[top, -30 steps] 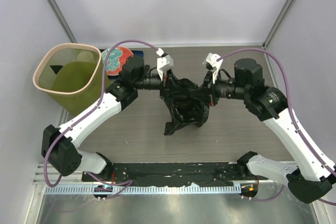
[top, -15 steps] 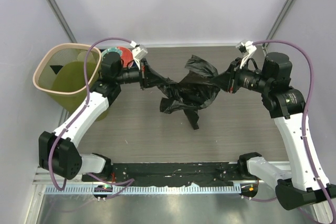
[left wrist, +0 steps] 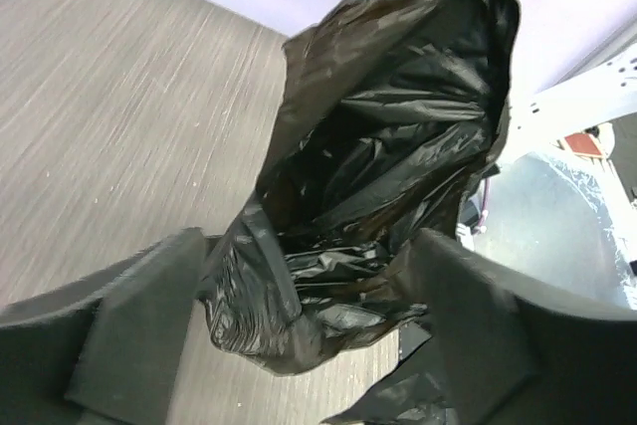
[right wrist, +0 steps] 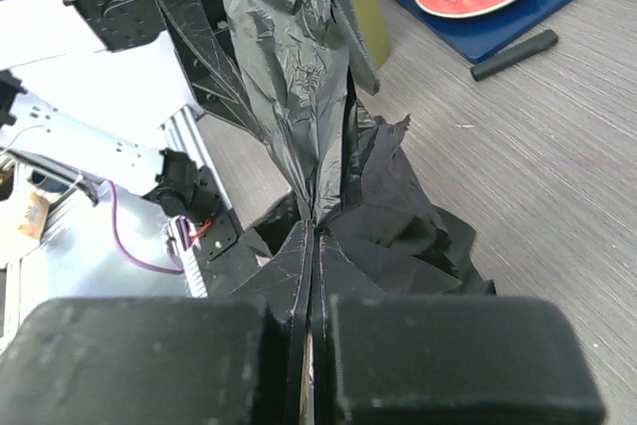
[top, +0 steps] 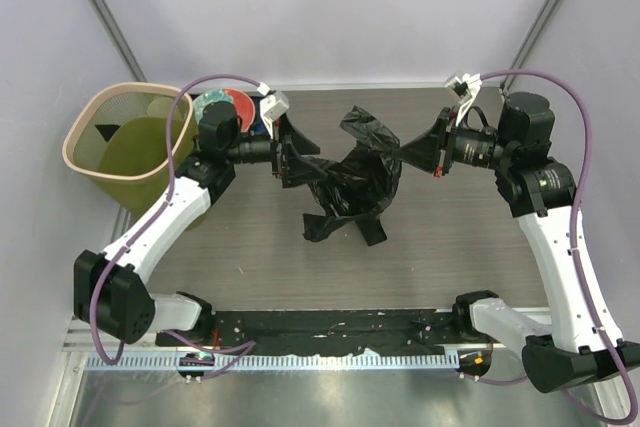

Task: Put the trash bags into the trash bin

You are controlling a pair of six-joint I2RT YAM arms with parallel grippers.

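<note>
A crumpled black trash bag (top: 355,182) hangs above the table between my two arms, its lower folds drooping toward the wood. My right gripper (top: 405,152) is shut on a pinched corner of the bag (right wrist: 299,57), the film fanning out from its closed fingertips (right wrist: 314,236). My left gripper (top: 290,160) is at the bag's left end. Its jaws (left wrist: 309,256) stand wide apart with a bunched fold of the bag (left wrist: 388,146) lying between them, unclamped. The olive-green trash bin (top: 72,137) stands at the far left, beside the left arm.
A red-and-teal plate (top: 225,107) lies on a dark blue mat (right wrist: 537,7) at the back left, just behind the left gripper. A short black stick (right wrist: 513,55) lies next to the mat. Grey walls close in the table's sides and back.
The arms pulled apart and stretched the bag, the left gripper shut on it. Now the left gripper has opened and moved back right; the bag sags more.
</note>
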